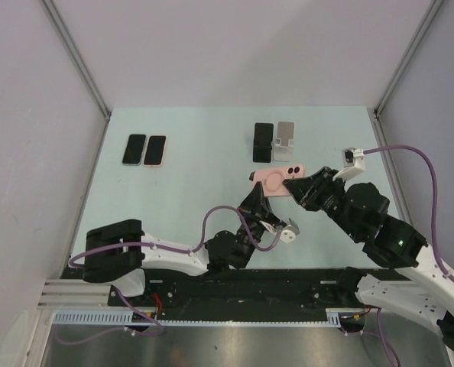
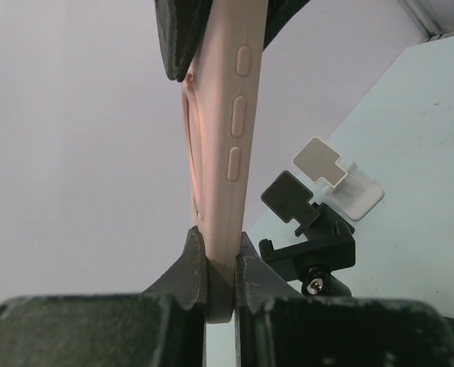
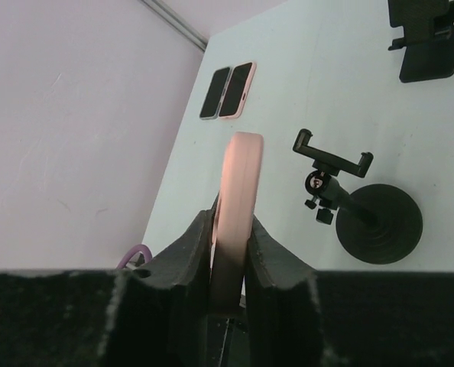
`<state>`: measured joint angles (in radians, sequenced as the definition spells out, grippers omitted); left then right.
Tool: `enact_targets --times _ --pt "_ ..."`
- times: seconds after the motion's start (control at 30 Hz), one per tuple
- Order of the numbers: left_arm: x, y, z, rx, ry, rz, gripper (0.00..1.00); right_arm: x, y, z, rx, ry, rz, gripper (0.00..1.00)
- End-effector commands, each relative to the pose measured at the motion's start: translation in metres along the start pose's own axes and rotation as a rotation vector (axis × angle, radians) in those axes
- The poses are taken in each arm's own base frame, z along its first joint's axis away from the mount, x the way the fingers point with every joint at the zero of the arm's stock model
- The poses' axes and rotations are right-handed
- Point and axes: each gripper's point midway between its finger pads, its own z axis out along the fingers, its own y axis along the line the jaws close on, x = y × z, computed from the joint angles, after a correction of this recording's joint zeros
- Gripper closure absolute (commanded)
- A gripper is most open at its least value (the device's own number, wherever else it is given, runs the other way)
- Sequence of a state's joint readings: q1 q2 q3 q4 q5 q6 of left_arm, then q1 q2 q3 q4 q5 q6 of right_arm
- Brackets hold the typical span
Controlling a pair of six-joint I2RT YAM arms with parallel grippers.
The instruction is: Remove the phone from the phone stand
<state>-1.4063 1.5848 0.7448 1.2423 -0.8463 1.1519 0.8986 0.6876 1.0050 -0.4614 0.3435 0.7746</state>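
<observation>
A: Where was the phone?
B: The pink phone (image 1: 277, 180) was in the air, clear of the empty clamp stand (image 3: 342, 172).
A: Grippers?
B: Left gripper (image 2: 218, 264) was clamped on its left end and right gripper (image 3: 231, 229) on its right end. Probably a handover.

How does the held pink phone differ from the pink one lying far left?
The held pink phone is airborne, clamped by the left gripper and right gripper; the far-left pink phone lies flat, untouched. The held one shows its back, the other its screen. Both are pink.
</observation>
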Motion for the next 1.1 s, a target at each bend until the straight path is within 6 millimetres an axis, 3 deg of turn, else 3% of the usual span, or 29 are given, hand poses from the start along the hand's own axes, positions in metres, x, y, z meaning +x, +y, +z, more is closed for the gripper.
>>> enact_targets --times 0.0,0.03,0.1,0.13,0.23,0.37,0.47,0.5,0.57,0.6,0.67,0.7,0.77,1.07 --pt "-0.003 0.046 -0.006 -0.141 0.016 -0.223 1.0 -0.035 0.028 -0.012 -0.099 -0.101 -0.04 0.68" --pt "-0.002 0.049 -0.008 -0.146 0.019 -0.236 1.0 -0.036 0.029 -0.012 -0.104 -0.104 -0.044 0.55" --pt "-0.002 0.059 -0.011 -0.159 0.013 -0.282 1.0 -0.036 0.03 -0.012 -0.112 -0.107 -0.054 0.47" --pt "-0.002 0.062 -0.013 -0.163 0.011 -0.299 1.0 -0.037 0.031 -0.011 -0.115 -0.108 -0.06 0.36" --pt "0.0 0.07 -0.017 -0.169 0.013 -0.34 0.99 -0.038 0.034 -0.012 -0.132 -0.114 -0.079 0.18" --pt "0.006 0.073 -0.018 -0.151 0.025 -0.389 1.0 -0.04 0.037 -0.013 -0.149 -0.124 -0.113 0.02" --pt "0.016 0.073 -0.017 -0.117 0.05 -0.459 1.0 -0.043 0.034 -0.014 -0.142 -0.136 -0.158 0.0" --pt "0.019 0.062 -0.017 -0.07 0.057 -0.499 1.0 -0.044 0.029 -0.014 -0.118 -0.144 -0.189 0.0" --pt "0.021 0.075 -0.017 -0.074 0.049 -0.569 1.0 -0.045 0.024 -0.014 -0.097 -0.151 -0.217 0.0" --pt "0.021 0.069 -0.016 -0.031 0.05 -0.603 1.0 -0.046 0.019 -0.014 -0.078 -0.156 -0.23 0.0" --pt "0.027 0.079 -0.012 -0.022 0.059 -0.659 1.0 -0.048 0.014 -0.014 -0.058 -0.163 -0.266 0.0" --pt "0.027 0.068 -0.011 0.045 0.07 -0.71 1.0 -0.05 0.009 -0.016 -0.036 -0.175 -0.276 0.0" --pt "0.036 0.08 -0.007 0.05 0.077 -0.837 1.0 -0.053 0.002 -0.018 -0.004 -0.187 -0.316 0.0" --pt "0.091 0.08 -0.001 0.226 0.25 -1.214 1.0 -0.066 -0.064 -0.036 0.291 -0.228 -0.487 0.0"
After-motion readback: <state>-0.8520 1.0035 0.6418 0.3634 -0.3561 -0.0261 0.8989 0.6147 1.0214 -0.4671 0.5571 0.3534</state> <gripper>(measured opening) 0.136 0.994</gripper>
